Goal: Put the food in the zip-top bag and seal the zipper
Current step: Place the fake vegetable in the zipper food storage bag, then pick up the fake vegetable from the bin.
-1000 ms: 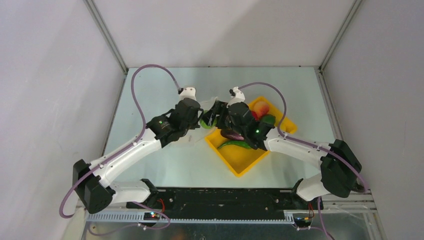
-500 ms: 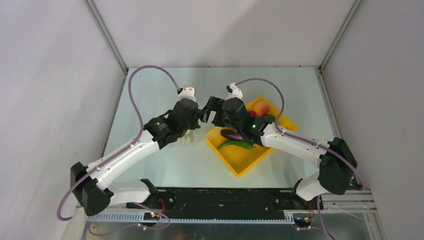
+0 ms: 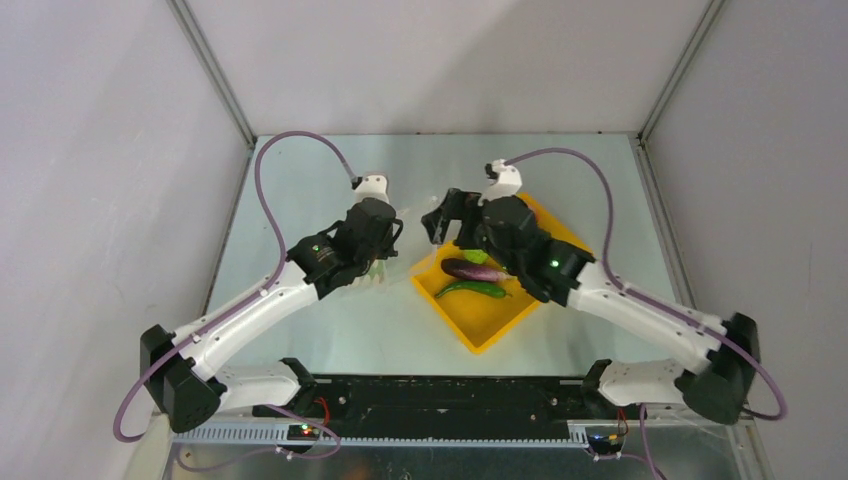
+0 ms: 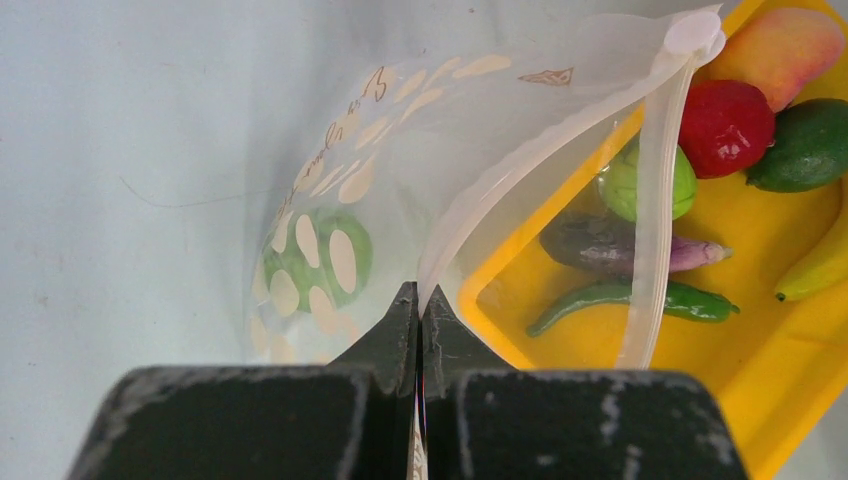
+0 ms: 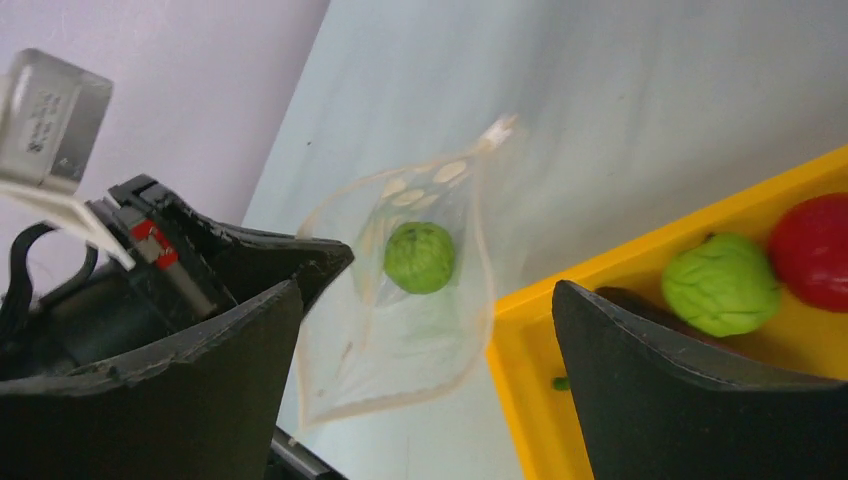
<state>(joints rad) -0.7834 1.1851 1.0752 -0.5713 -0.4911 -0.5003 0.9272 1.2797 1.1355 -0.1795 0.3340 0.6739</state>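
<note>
Zip-top bag (image 4: 400, 150): thin limp film with no stiffness of its own, probably slick, so it sags wherever it isn't held. It hangs just beside the yellow tray (image 4: 760, 330), mouth gaping toward the tray, with one green round fruit (image 5: 420, 257) inside. Best hold is the thicker lip at the zipper (image 4: 655, 190), not the film.

Other pieces sit in the tray: eggplant (image 3: 473, 270), green chili pepper (image 3: 472, 289), banana (image 4: 815, 275), peach (image 4: 780, 45), tomato (image 4: 725, 125). They look small, light, hard and rounded, so likely to roll or squirt out. Take the long ones across the middle.

Left arm (image 3: 260, 300) reaches forward and inward. Left gripper (image 4: 420, 310) has its fingers pressed together, pinching one lip of the mouth.

Right arm (image 3: 620, 300) stretches over the tray's far-left side. Right gripper (image 5: 450, 285) has its fingers spread wide, holding nothing, facing the bag.
</note>
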